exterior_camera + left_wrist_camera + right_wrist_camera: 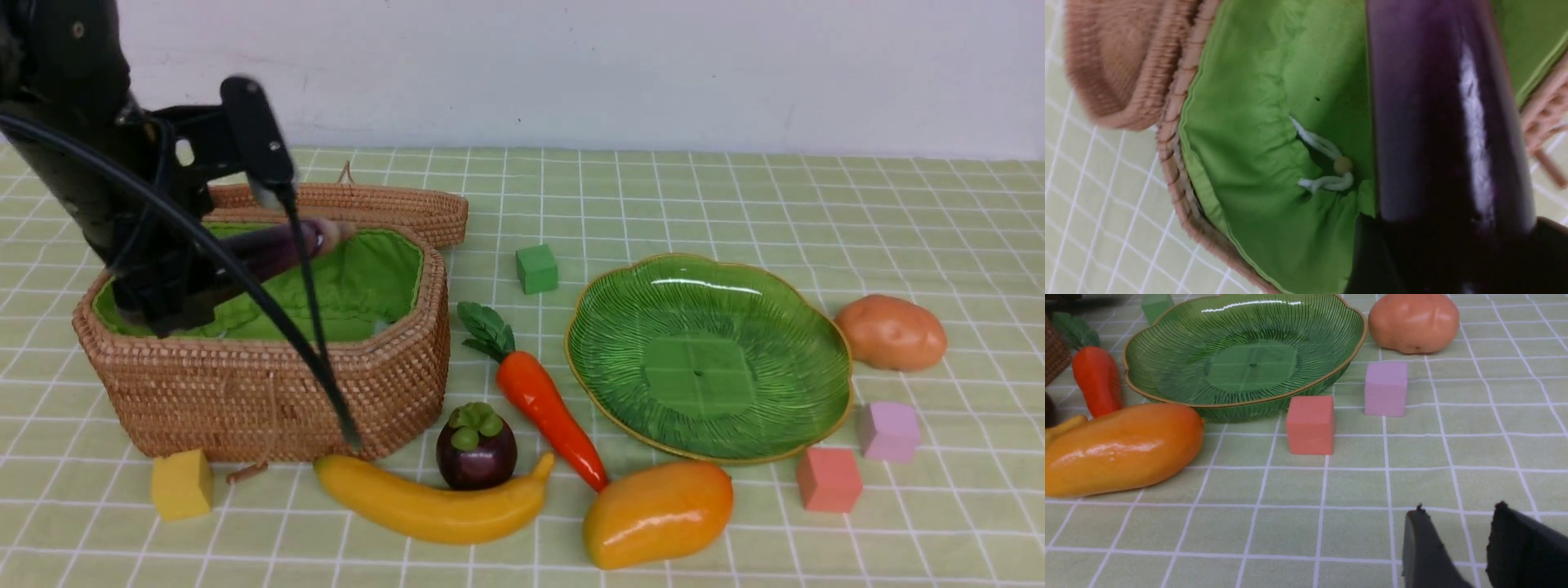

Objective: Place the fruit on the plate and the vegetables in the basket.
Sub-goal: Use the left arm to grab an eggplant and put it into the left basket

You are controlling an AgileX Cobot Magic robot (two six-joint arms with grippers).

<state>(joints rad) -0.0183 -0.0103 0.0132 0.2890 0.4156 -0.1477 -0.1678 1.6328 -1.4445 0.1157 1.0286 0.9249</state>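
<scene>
Much of the left pincer [184, 290] is lost behind its own black arm [73, 122] and cable [269, 318], yet we can see it clamped on the eggplant [282, 243]. The eggplant slants over the basket [326, 384] above the green lining [367, 286], with its lower end hidden; we cannot tell whether it touches the cloth. The left wrist view is blurred, showing purple skin, lining and a white cord [1318, 183]. The lid [392, 204] peeks out at the basket's 12 o'clock. The right arm is missing from the front view; its wrist view shows the right pincer [1466, 535] parted, with nothing between the tips. With 12 o'clock toward the wall, around the plate [775, 327] lie the potato [891, 332] at 3, the lilac cube [888, 430] at 4, the red cube [829, 479] at 5, the mango [657, 514] at 7, the carrot [543, 404] at 9 and the green cube [536, 269] at 10. The mangosteen [476, 449] touches the banana [433, 506] at the basket's 5 o'clock, and a yellow cube [181, 483] sits at its 7. The counter [816, 212] wears pale green cloth with a white grid; behind it stands a plain white wall [653, 65].
</scene>
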